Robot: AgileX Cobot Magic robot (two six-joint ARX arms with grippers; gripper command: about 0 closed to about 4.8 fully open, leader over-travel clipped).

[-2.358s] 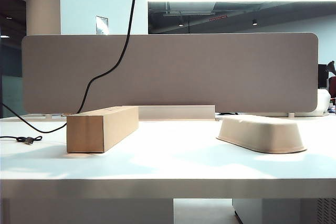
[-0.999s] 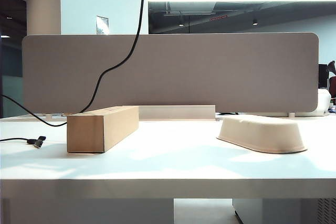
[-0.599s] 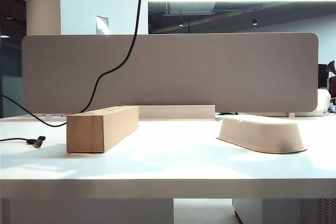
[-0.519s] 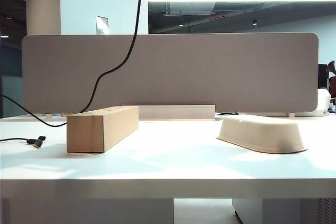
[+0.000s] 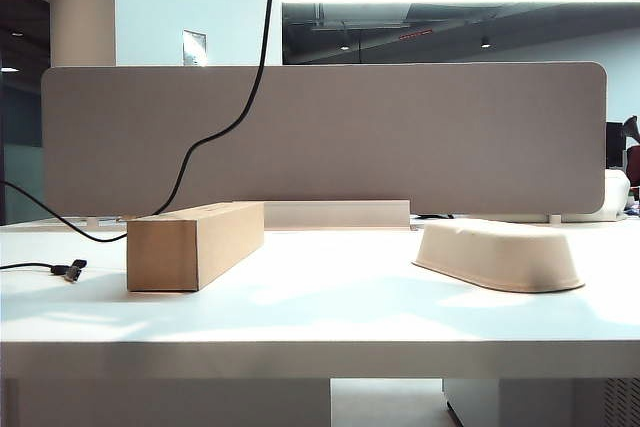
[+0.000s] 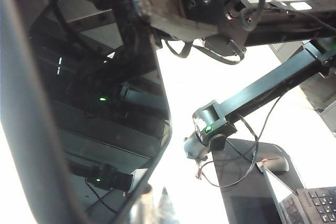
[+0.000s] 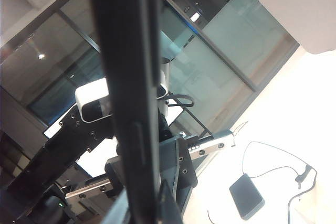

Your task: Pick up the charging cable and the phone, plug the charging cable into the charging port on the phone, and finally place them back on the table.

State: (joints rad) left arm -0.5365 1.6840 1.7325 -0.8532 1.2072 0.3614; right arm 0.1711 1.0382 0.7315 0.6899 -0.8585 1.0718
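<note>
White desk (image 5: 330, 317) bare of arms (both raised above): right gripper (image 7: 142, 205) jaws clamp phone (image 7: 128, 77) edgewise; left gripper (image 6: 149, 205) jaws hold charging cable (image 5: 215, 132) nearly shut. Advise aligning plug squarely before pressing.

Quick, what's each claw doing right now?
Left gripper: closed, apparently on the charging cable.
Right gripper: closed on the phone.

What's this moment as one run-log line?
left gripper shut | right gripper shut on phone | charging cable hangs above table
</note>
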